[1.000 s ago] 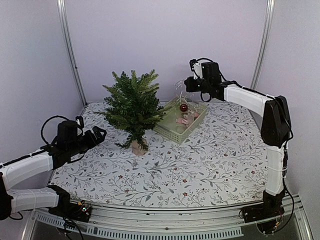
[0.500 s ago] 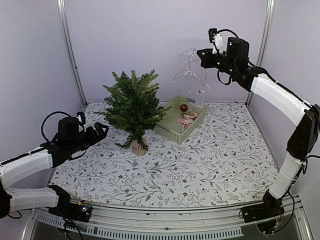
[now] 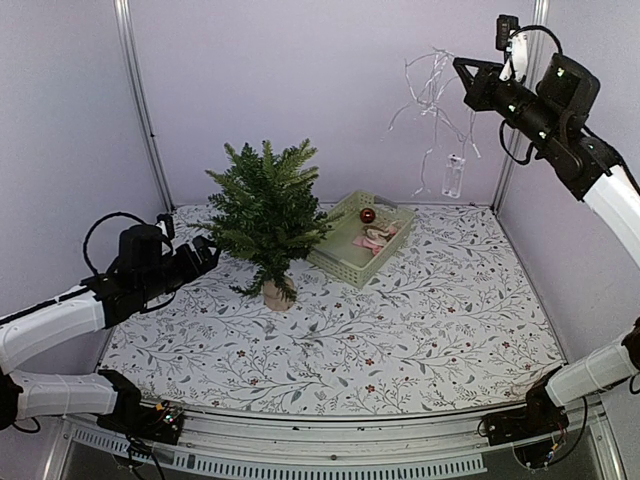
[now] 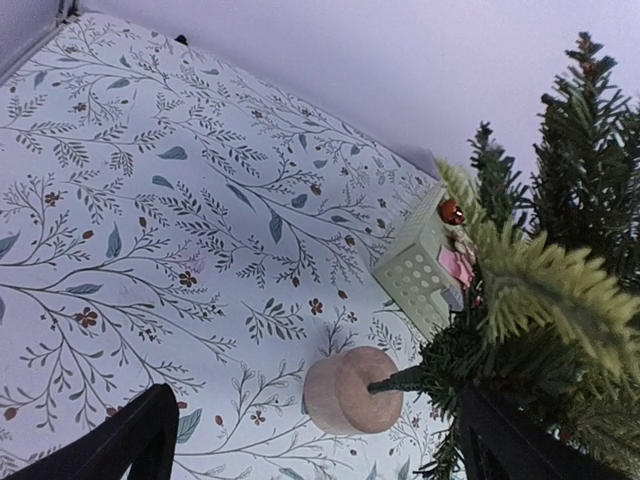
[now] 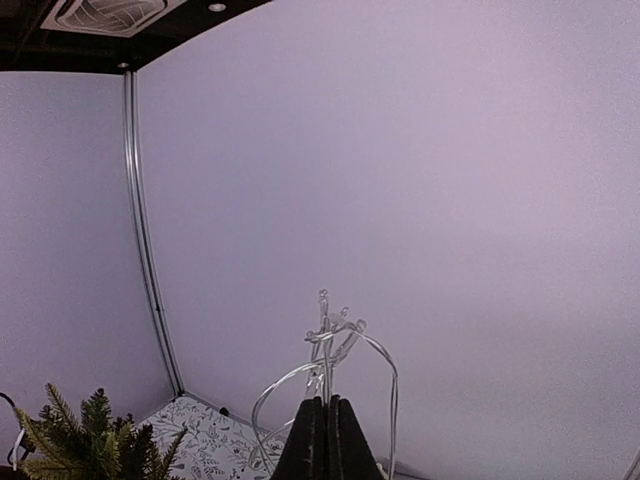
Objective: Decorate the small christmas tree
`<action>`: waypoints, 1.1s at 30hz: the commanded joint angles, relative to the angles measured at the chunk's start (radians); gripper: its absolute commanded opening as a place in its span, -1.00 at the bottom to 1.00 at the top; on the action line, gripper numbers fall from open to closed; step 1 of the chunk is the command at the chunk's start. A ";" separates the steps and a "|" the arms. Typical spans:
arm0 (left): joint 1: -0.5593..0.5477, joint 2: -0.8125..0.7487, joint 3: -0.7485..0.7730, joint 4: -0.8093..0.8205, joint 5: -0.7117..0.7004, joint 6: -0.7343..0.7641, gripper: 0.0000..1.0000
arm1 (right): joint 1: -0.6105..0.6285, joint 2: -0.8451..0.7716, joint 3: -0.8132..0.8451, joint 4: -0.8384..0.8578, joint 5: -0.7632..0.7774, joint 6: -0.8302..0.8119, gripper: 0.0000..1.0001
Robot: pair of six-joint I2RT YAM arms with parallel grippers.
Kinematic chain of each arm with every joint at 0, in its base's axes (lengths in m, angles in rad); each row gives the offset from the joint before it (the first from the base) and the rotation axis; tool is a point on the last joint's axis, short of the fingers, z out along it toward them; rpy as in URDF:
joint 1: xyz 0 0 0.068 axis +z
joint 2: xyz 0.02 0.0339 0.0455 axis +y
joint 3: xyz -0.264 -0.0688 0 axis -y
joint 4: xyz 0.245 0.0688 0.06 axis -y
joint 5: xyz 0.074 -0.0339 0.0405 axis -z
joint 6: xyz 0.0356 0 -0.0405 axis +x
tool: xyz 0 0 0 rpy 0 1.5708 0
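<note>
The small christmas tree [image 3: 264, 213] stands on its tan base [image 3: 276, 294] left of centre; its base [image 4: 352, 391] and branches [image 4: 545, 300] fill the right of the left wrist view. My right gripper [image 3: 466, 72] is shut on a clear string of lights [image 3: 432, 85], held high near the back right, its small battery box [image 3: 454, 176] dangling below. In the right wrist view the wire loops [image 5: 330, 340] rise from the shut gripper [image 5: 325, 405]. My left gripper [image 3: 203, 257] is open and empty, just left of the tree's lower branches.
A pale green basket [image 3: 343, 259] behind and right of the tree holds a red bauble [image 3: 367, 215] and pink ornaments [image 3: 372, 238]; it also shows in the left wrist view [image 4: 415, 276]. The floral cloth [image 3: 430, 310] covers the table. Metal posts [image 3: 139, 100] stand in the back corners.
My right gripper has lifted the light string out of the basket and swung up and to the right. My left gripper has edged closer to the tree.
</note>
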 commanded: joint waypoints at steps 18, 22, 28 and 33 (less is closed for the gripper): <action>-0.041 -0.196 -0.108 0.055 0.085 0.105 0.99 | -0.001 -0.384 -0.452 -0.118 -0.244 0.121 -1.00; -0.041 -0.160 -0.096 0.040 0.071 0.107 0.99 | -0.002 -0.403 -0.655 -0.080 -0.194 0.172 -1.00; -0.041 -0.099 -0.093 0.035 0.061 0.099 0.99 | -0.035 -0.383 -0.878 -0.024 -0.058 0.275 -1.00; -0.041 -0.070 -0.089 0.035 0.051 0.100 0.99 | -0.086 -0.326 -0.989 0.021 -0.016 0.320 -1.00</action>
